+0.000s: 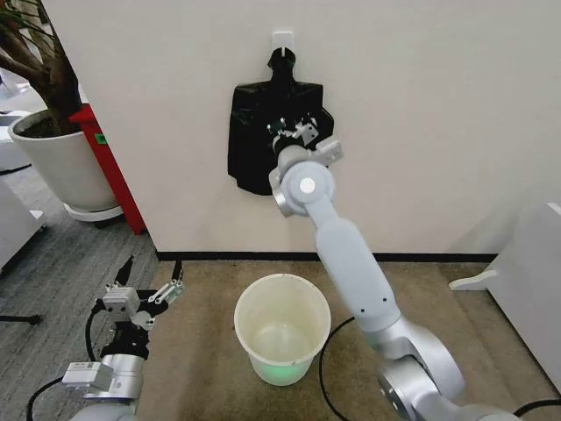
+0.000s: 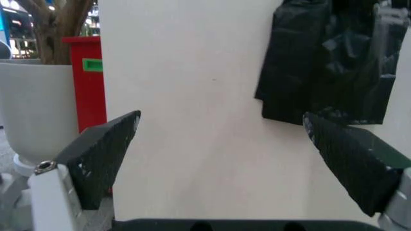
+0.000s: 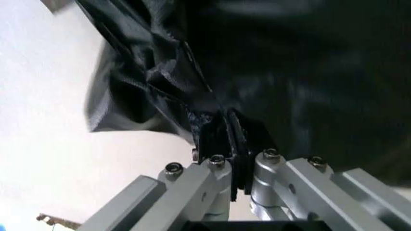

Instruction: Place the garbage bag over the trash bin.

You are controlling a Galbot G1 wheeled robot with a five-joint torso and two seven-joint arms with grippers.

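**Right arm pinches a bag on the wall, bin waits on the floor**

Low at the left edge of the head view, the left end effector [image 1: 149, 285] hangs well above the floor with its two black fingers spread wide and nothing between them. From its wrist camera those fingers [image 2: 103, 154] frame the white wall [image 2: 192, 120].

Just beside it, on the brown carpet [image 1: 193, 351] and near the foot of the wall, stands the trash bin [image 1: 282, 329], upright, white, with a rolled rim and a greenish glow at its base. Nothing lines it.

Above the bin, the right arm reaches up and forward to the wall. Its end effector [image 1: 289, 130] is pressed against the black bundle of bags [image 1: 263, 132] that hangs from a small white hook [image 1: 282, 39]. In the right wrist view the fingers [image 3: 222, 139] are closed tight on a fold of glossy, crinkled black plastic, the garbage bag [image 3: 154, 82], which lies against the rest of the black mass.

A large white plant pot [image 1: 57, 162] and a red stand [image 1: 110, 162] sit at the left of the wall, well apart from the bin.
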